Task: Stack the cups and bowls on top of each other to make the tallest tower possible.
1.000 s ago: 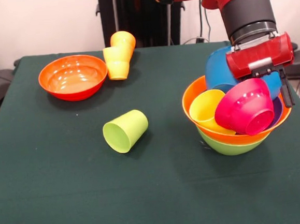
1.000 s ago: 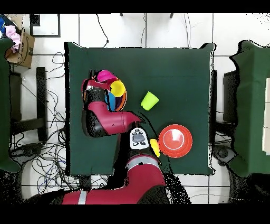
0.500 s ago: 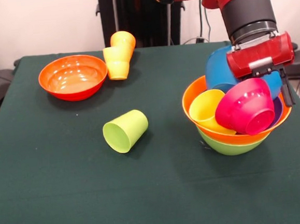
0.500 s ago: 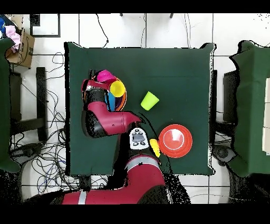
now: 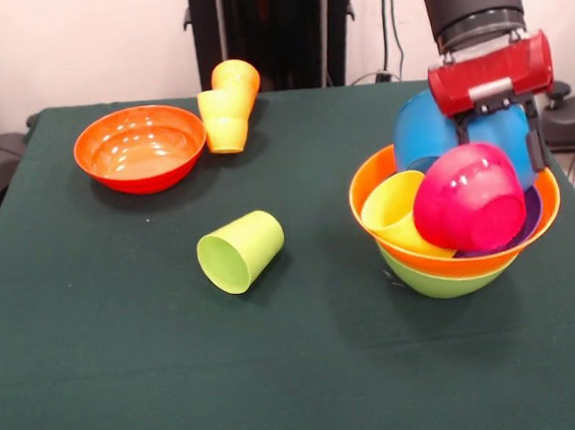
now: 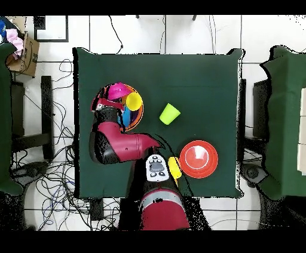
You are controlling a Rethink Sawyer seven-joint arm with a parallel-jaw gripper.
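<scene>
Front view: the gripper (image 5: 506, 148) hangs over the tower (image 5: 456, 224), which stands near the right edge of the green table (image 5: 130, 367). One dark finger shows at the right of the red gripper body, running down beside the blue bowl (image 5: 431, 134); the other is hidden, so I cannot tell whether the pincer is spread, closed or pinching anything. The tower's base is a lime green bowl (image 5: 437, 281) with a large orange bowl (image 5: 375, 183) nested in it; a purple bowl (image 5: 534, 213) shows as a sliver inside the orange rim. The blue bowl stands tilted at the back of the pile, a yellow cup (image 5: 395, 213) lies on its side in the orange bowl with its mouth to the left, and a small magenta bowl (image 5: 468, 197) leans against it, base toward the near side. A red-orange bowl (image 5: 141, 148) sits upright near the far left corner. Just beside it two nested cups (image 5: 227, 105), yellow over orange, lie near the far edge. A lime green cup (image 5: 239, 252) lies on its side near the table's middle, well apart from the tower. In the overhead view the arm (image 6: 116, 140) covers part of the tower.
</scene>
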